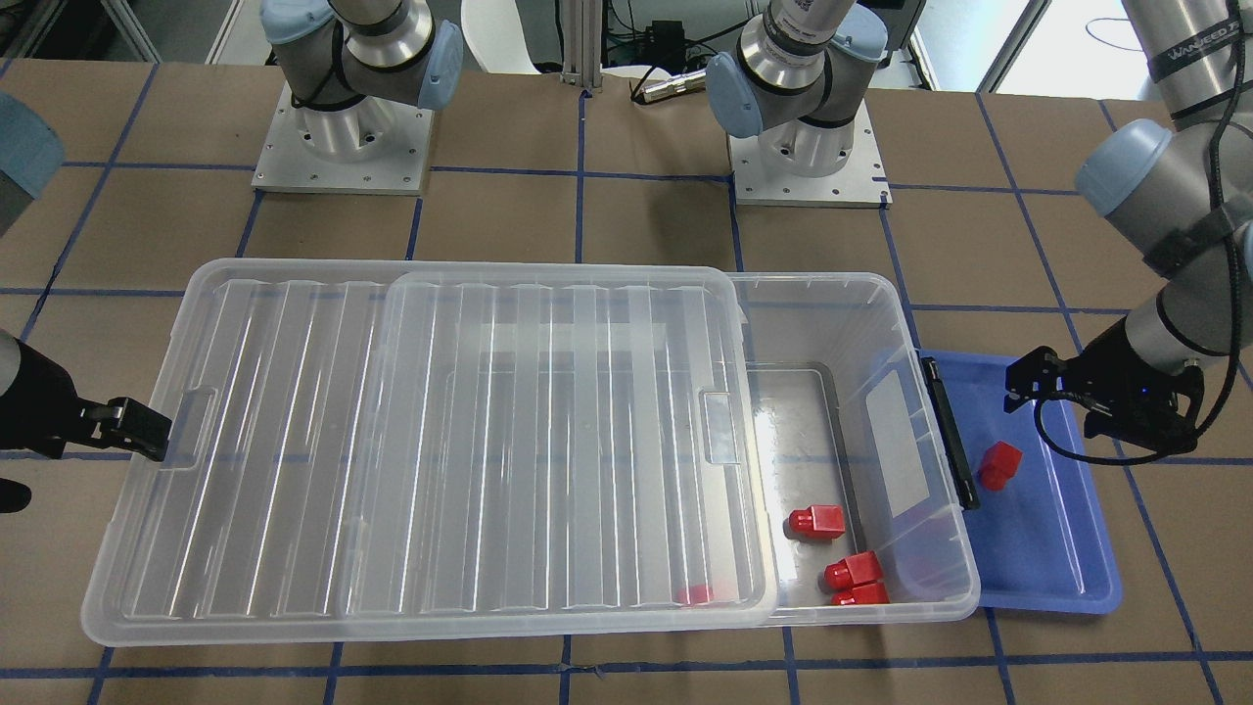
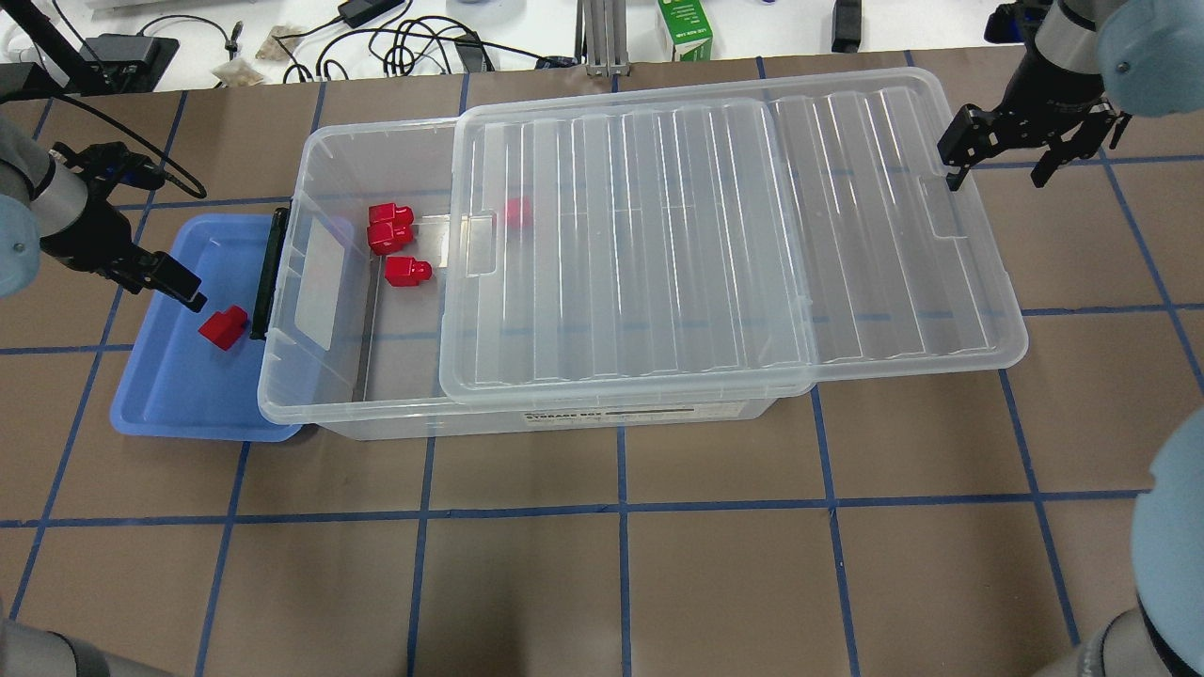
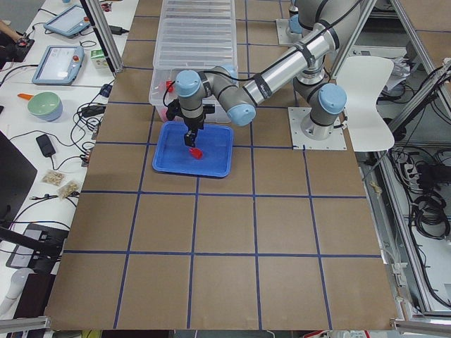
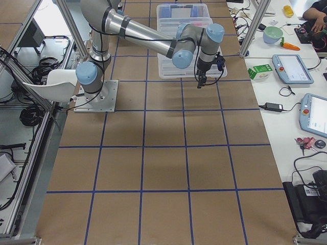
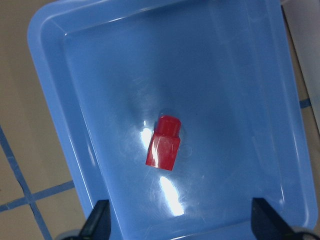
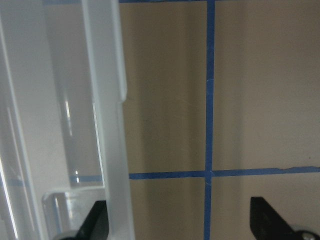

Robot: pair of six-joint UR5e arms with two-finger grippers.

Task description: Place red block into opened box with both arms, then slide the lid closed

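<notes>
One red block (image 5: pixel 164 142) lies alone in the blue tray (image 2: pixel 160 395), also seen as the red block (image 2: pixel 224 327). My left gripper (image 5: pixel 177 227) hovers open above it, nothing between its fingers. The clear box (image 2: pixel 310 310) holds three red blocks (image 2: pixel 390 228) in its uncovered end, and another one shows through the lid (image 2: pixel 705 235). The ridged lid covers most of the box and overhangs its right end. My right gripper (image 2: pixel 999 162) is open at the lid's overhanging short end, one fingertip (image 1: pixel 147 431) beside the notch; I cannot tell if it touches.
The blue tray sits partly under the box's end with the black bar (image 2: pixel 271 273). Both arm bases (image 1: pixel 343 147) are bolted behind the box. Cables and a green carton (image 2: pixel 684 28) lie past the table's far edge. Brown tabletop with blue tape lines (image 2: pixel 621 508) surrounds everything.
</notes>
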